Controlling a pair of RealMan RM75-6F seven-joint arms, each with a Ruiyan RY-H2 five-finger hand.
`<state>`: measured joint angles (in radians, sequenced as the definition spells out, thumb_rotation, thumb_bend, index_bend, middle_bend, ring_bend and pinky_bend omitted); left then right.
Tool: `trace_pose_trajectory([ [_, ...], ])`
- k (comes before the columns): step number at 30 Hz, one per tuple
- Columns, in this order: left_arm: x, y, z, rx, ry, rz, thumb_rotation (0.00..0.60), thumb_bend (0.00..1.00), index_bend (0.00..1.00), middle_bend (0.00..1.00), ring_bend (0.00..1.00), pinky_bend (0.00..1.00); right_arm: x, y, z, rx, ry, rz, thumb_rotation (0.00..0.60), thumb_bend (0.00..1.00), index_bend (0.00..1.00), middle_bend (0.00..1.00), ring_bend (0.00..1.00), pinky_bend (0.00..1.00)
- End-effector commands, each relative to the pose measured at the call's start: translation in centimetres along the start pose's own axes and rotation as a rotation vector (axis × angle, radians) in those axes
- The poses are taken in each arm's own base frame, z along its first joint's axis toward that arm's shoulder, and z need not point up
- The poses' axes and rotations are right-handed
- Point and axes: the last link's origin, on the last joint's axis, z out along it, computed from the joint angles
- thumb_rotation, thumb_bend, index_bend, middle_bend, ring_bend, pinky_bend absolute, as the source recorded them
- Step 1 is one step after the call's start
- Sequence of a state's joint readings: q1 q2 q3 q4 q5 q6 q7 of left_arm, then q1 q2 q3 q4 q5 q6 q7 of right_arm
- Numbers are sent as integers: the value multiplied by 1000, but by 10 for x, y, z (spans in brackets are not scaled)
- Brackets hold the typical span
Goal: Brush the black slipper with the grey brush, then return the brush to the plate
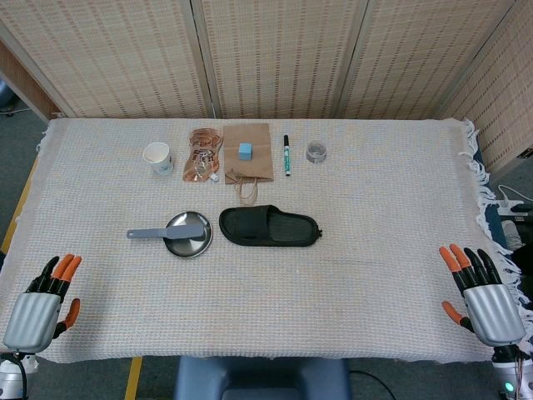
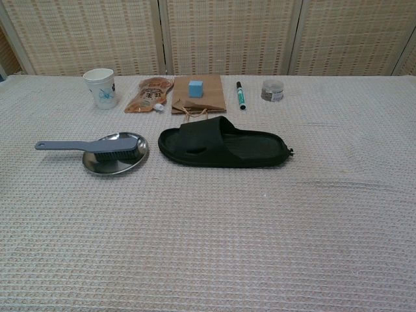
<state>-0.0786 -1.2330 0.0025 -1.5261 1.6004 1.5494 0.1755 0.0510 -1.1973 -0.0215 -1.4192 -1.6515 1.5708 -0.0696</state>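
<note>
The black slipper (image 1: 269,226) (image 2: 223,143) lies on its side-to-side axis in the middle of the table. Just left of it a round metal plate (image 1: 190,243) (image 2: 107,166) carries the grey brush (image 1: 166,232) (image 2: 91,147), whose handle sticks out past the plate's left rim. My left hand (image 1: 40,305) rests open at the near left corner of the table, far from the brush. My right hand (image 1: 485,292) rests open at the near right corner. Neither hand appears in the chest view.
Along the far side stand a paper cup (image 1: 157,157) (image 2: 101,87), a snack packet (image 1: 201,152) (image 2: 147,95), a brown paper bag (image 1: 248,158) (image 2: 198,99) with a blue cube (image 1: 245,151) (image 2: 195,88), a green marker (image 1: 286,155) (image 2: 240,95) and a small jar (image 1: 316,151) (image 2: 272,90).
</note>
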Motion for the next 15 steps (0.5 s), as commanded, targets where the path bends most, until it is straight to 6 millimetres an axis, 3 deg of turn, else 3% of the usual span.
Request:
trace_pose_trajectory([
  [1,-1,1,-1,4,-2,8,600,507,0,11,6,294,-1,-2,1,5,-8,-4,600,131,0,0,0,0],
  [15,-3,2,3,-20,-10,-35,600,502,0,0,21,279,-17,-7,21,16,-64,20,600,156,0,0,0,0],
])
